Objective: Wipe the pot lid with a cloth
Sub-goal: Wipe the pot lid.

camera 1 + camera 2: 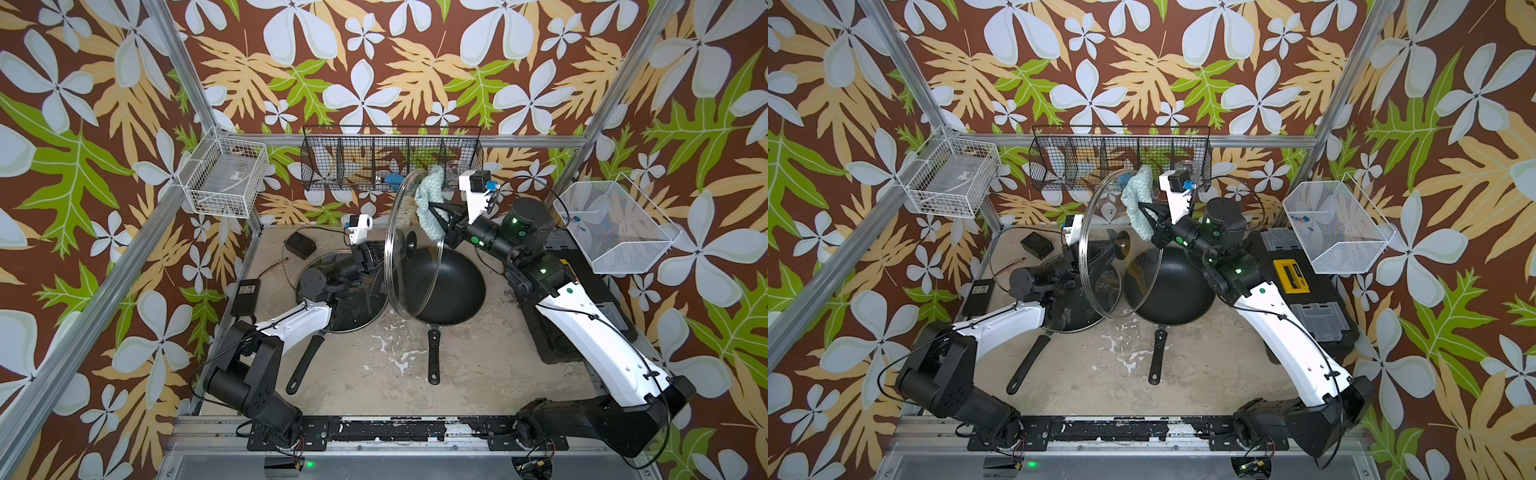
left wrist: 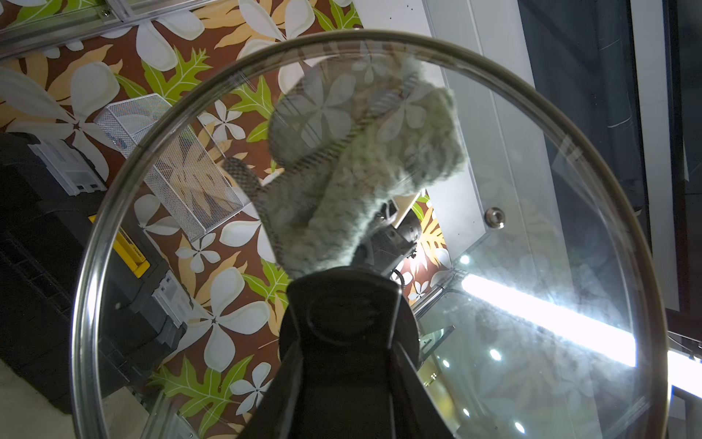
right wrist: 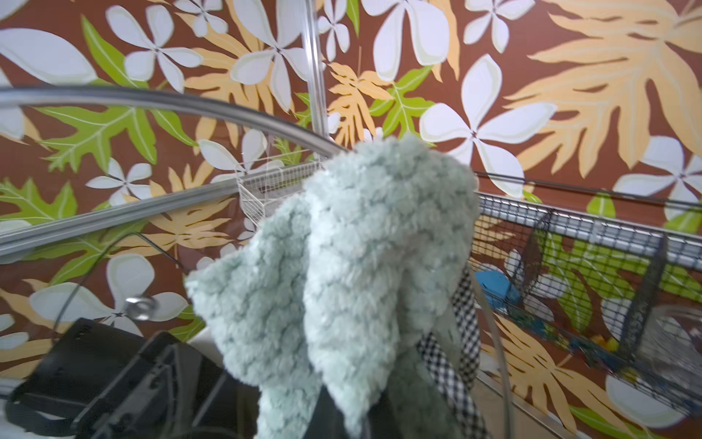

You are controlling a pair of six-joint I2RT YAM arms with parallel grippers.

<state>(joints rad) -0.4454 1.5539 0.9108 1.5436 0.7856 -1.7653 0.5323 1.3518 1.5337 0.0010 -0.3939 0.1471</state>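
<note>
Jaws on your left gripper [image 2: 343, 323] are clenched on the round black plastic knob [image 1: 1122, 245] of the clear round glass pot lid [image 1: 403, 286] with the metal rim, dead centre of both top views. That lid is up on edge and off the table. Its long axis runs top to bottom of the frame, and its lower rim hangs over the black non-stick wok [image 1: 457, 291]. The knob side faces frame left, toward your left arm.

A bit further back, just above centre, your right gripper [image 1: 434, 208] has its jaws squeezed tight on the pale teal-green nubby woven cloth [image 1: 428, 193].

The bit that matters: the cloth is on the opposite face of the glass from the knob, frame right of the lid and up near its top rim. In the left wrist view you see the cloth [image 2: 380, 171] through the glass, and it looks flattened against it. I'd call that contact, but I can't swear to it.

So the right arm is the wiping arm. Most of the glass lies down-frame from the cloth, so my guess is the stroke wants to come down that long axis toward the middle.

Furthest back, upper centre, the black wire-mesh basket [image 1: 324, 166] looks close to the cloth's top end. Watch that if you go upward.
</note>
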